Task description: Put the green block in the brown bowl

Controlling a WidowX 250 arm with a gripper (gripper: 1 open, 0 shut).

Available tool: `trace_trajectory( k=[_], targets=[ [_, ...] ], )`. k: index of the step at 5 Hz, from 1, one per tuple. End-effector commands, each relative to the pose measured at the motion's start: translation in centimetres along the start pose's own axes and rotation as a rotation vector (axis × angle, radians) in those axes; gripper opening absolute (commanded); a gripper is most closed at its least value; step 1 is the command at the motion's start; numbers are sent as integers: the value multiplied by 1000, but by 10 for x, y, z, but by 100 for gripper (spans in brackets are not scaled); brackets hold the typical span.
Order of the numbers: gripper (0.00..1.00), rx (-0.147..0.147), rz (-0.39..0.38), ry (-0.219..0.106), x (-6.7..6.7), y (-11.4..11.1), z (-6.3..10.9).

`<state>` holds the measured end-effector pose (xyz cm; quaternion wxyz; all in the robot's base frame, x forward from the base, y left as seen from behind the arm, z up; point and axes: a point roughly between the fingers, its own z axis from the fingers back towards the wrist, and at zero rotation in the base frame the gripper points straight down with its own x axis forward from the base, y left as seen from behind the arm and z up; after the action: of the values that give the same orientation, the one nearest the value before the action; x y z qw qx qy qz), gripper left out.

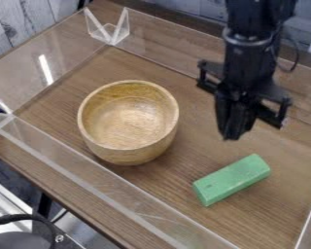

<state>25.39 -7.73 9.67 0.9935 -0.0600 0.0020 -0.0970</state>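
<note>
The green block [231,180] lies flat on the wooden table, to the right of and nearer than the brown bowl [128,119]. The bowl stands upright at centre left with nothing inside. My gripper [235,132] hangs pointing straight down, well above the block and a little behind it, touching nothing. Its dark fingers [228,124] sit close together, and I cannot make out whether there is a gap between them. Nothing is held.
Clear acrylic walls [67,185] fence the table [171,58] on the left and front. A small clear bracket [106,26] stands at the back left corner. A black cable loops below the front left edge.
</note>
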Motion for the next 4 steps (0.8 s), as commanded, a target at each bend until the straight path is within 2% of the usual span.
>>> trace_trajectory(
  k=[1, 4],
  targets=[
    [100, -9, -61, -40, -2, -3, -2],
    [100, -4, -113, -14, -5, -8, -34]
  ],
)
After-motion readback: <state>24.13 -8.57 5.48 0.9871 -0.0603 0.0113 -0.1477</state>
